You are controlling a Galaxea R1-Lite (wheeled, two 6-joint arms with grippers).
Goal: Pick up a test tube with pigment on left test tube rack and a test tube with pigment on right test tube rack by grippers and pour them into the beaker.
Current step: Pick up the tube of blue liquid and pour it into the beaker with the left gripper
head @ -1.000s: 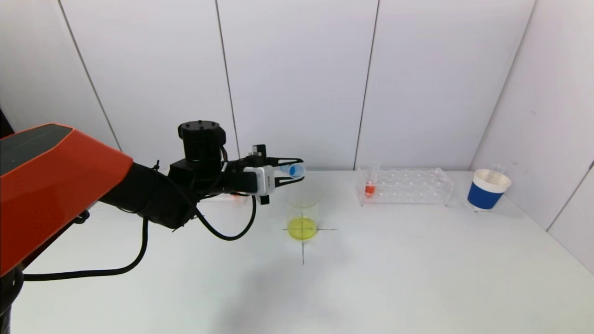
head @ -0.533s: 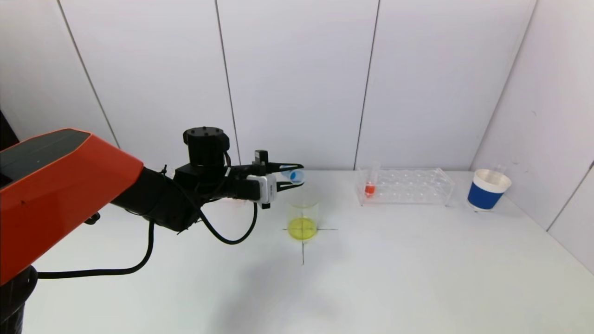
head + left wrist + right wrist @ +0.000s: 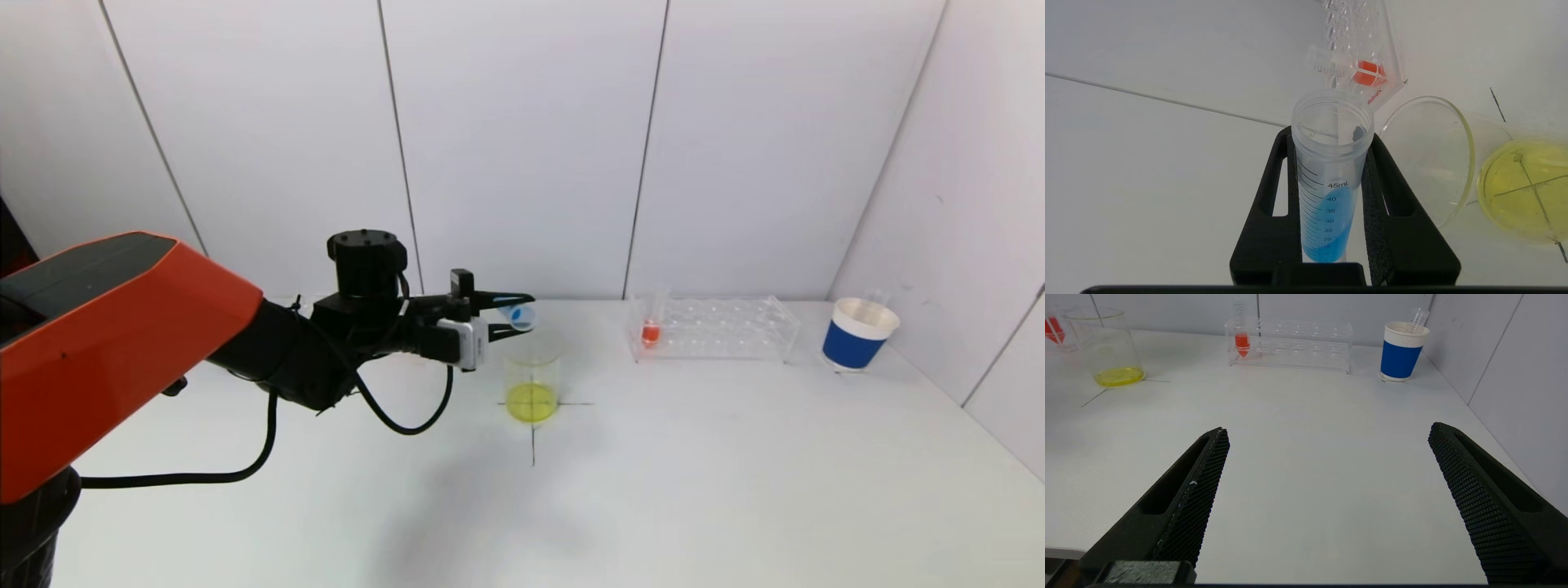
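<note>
My left gripper [image 3: 518, 313] is shut on a clear graduated test tube with blue pigment [image 3: 514, 314], held tilted just above and behind the beaker's rim. In the left wrist view the gripper [image 3: 1331, 134] clamps the tube [image 3: 1327, 212] between both pads, its open mouth beside the beaker [image 3: 1427, 163]. The glass beaker [image 3: 531, 382] holds yellow liquid and stands on a black cross mark. The right test tube rack [image 3: 718, 328] holds a tube with orange pigment [image 3: 651, 325]. My right gripper [image 3: 1327, 430] is open and empty, well above the table.
A blue and white paper cup [image 3: 859, 333] stands at the far right with an empty tube in it. The left rack is mostly hidden behind my left arm; a red tube [image 3: 1053, 330] there shows in the right wrist view. White walls close the back and right.
My left gripper has come down a little toward the beaker and tipped the blue tube further over. The right gripper has not visibly moved.
</note>
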